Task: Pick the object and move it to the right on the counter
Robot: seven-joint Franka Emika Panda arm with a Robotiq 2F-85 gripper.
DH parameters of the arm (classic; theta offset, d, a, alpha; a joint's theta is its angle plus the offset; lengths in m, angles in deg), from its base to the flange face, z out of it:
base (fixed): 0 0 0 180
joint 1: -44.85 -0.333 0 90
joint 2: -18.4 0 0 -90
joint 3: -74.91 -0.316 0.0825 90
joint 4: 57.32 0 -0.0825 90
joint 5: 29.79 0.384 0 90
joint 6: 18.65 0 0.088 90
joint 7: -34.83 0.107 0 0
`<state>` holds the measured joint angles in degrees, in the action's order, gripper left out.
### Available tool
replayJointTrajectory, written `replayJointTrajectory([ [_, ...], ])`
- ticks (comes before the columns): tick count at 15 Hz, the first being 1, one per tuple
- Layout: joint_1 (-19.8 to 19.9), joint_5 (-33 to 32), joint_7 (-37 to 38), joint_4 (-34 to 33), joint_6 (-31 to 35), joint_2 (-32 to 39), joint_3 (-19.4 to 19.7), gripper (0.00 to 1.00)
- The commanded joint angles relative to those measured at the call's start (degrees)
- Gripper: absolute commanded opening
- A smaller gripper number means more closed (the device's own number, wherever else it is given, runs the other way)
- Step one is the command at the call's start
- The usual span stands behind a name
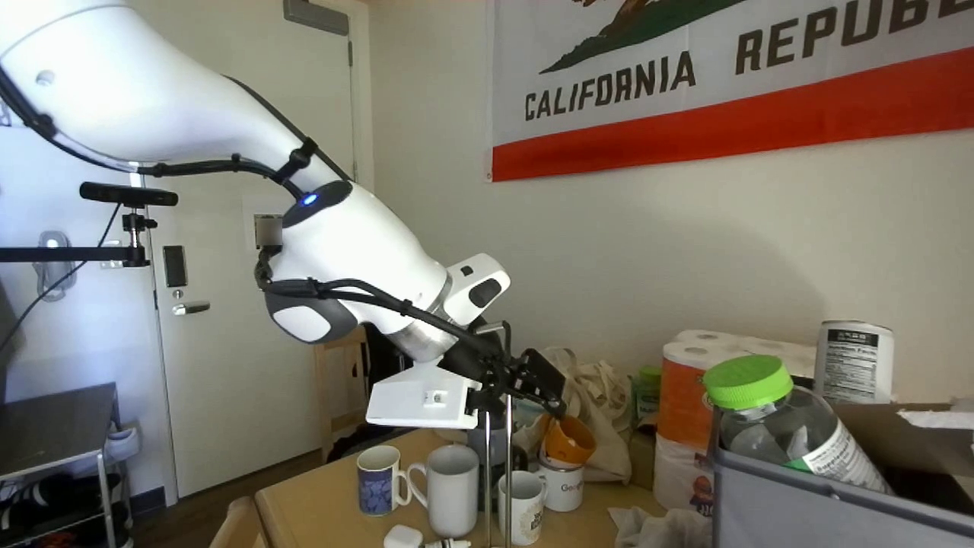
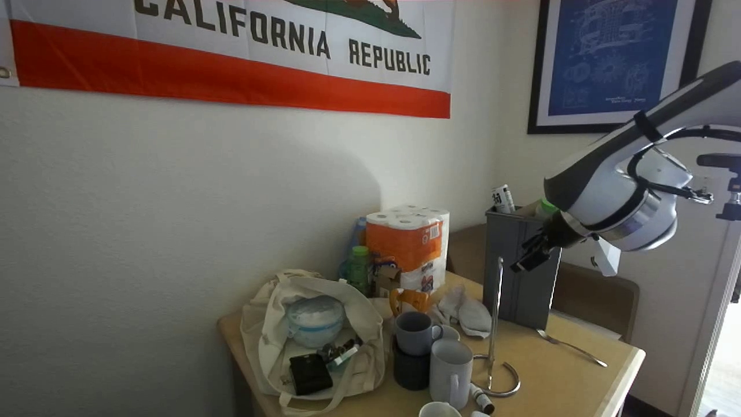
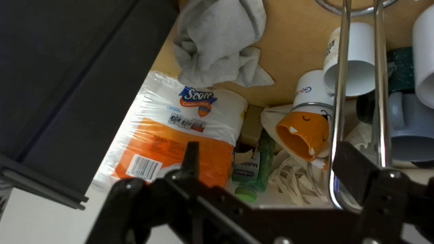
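1. Wall (image 1: pixel 647 228): pale, behind the counter, bearing the flag.
2. Flag (image 1: pixel 730 125): hung flat, red stripe along its lower edge, lettering above.
3. Counter (image 2: pixel 567 379): tan, below the gripper. Which object on it the task means, I cannot tell.
4. Arm (image 1: pixel 365 251): white, slanting down over the counter in both exterior views.
5. Bin (image 2: pixel 524 304): gray, upright on the counter, a green-lidded jar (image 1: pixel 799 434) leaning in it.
6. Bag (image 2: pixel 263 333): canvas, open, a tub (image 2: pixel 315 324) inside.
7. Pack (image 2: pixel 405 249): paper rolls in orange and white wrap, near the wall.
8. Stand (image 2: pixel 495 324): metal, upright on a ring base.
9. Gripper (image 3: pixel 268 152): jaws wide. In the wrist view one finger overlaps the stand; whether they touch, I cannot tell.
10. Cloth (image 3: pixel 220 40): crumpled near the pack.
11. Tall mug (image 2: pixel 448 370): upright near the stand. Just beside it, a blue-gray mug (image 2: pixel 414 335) sits on a dark cup (image 2: pixel 410 369).
12. Orange mug (image 1: pixel 574 441): tilted, atop the Google mug (image 1: pixel 563 489).
13. Fork (image 2: pixel 570 346): lying near the bin.
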<state>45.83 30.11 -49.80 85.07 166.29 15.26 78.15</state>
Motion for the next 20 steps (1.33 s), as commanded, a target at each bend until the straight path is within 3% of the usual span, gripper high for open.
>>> replayJointTrajectory([
  [1,5.04,-12.63,7.71,2.38,0.04,-1.03,-0.90,1.00],
  [2,4.47,-19.29,12.19,3.03,-0.25,-1.29,1.46,1.00],
  [6,7.82,-40.43,24.39,1.27,-7.68,-3.47,4.96,1.00],
  [8,8.49,-49.94,30.82,-1.10,-14.61,-5.91,5.88,1.00],
  [9,11.44,-53.51,34.07,-2.63,-19.32,-7.75,2.72,1.00],
  [10,8.07,-56.12,36.76,-3.91,-23.73,-9.31,5.02,1.00],
  [11,8.87,-60.08,40.40,-6.23,-28.17,-10.56,4.18,1.00],
  [15,5.23,-64.58,47.86,-15.50,-47.13,-14.31,2.32,1.00],
  [20,0.56,-64.51,52.17,-31.22,-68.38,-14.20,0.63,1.00],
])
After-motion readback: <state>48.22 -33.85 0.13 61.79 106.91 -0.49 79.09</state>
